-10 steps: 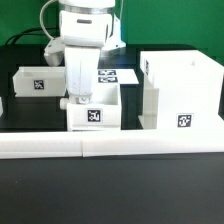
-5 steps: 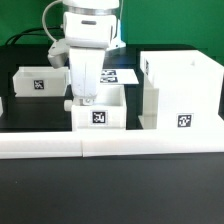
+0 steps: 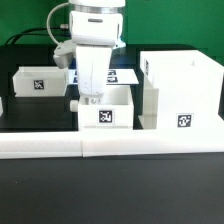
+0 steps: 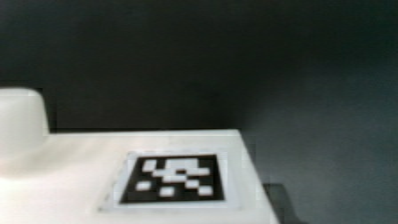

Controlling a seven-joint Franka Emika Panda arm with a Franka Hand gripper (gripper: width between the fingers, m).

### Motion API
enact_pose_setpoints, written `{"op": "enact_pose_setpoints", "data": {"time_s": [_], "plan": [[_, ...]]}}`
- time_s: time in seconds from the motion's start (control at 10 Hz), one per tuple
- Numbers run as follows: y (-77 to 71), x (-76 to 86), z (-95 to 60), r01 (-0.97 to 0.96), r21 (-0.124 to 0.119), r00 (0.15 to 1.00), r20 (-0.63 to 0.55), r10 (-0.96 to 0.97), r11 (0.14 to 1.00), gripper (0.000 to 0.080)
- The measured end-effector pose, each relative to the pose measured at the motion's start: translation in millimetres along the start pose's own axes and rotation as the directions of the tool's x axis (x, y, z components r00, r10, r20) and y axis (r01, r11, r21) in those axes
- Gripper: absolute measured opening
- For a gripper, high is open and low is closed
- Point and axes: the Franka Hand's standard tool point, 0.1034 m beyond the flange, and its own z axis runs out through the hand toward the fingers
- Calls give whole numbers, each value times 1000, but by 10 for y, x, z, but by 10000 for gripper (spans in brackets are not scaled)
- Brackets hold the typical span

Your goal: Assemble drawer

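Observation:
In the exterior view my gripper (image 3: pixel 90 97) reaches down into a small open-top white tray (image 3: pixel 106 112) and is shut on its wall by the left side. The tray has a tag on its front and a small knob (image 3: pixel 73 100) on its left. It sits just left of the large white housing (image 3: pixel 180 88), close to it. A second small tray (image 3: pixel 38 82) stands at the exterior view's left. The wrist view shows a white tagged surface (image 4: pixel 173 178) with a rounded white shape (image 4: pixel 18 125) beside it; the fingertips are hardly visible there.
A long white L-shaped bar (image 3: pixel 110 146) runs along the front of the table. The marker board (image 3: pixel 122 75) lies flat behind the held tray. Black table surface shows between the parts.
My gripper and the small tray have moved together toward the exterior view's right, closing the gap to the housing. The housing and the second tray have not moved.

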Motion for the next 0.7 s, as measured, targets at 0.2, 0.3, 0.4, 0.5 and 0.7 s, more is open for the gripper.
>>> {"op": "enact_pose_setpoints", "data": {"time_s": [0.2,0.3,0.4,0.5,0.7], "plan": [[55,97,-7,5,-2,1000,-4,-5,1000,42],[68,129,-14,9,-7,1000,-6,-9,1000,42],[71,124,-6,7,-24,1000,-9,-8,1000,42],[58,116,1,5,-18,1000,-8,-5,1000,42],[62,143,8,1,-17,1000,-10,-1,1000,42]]}}
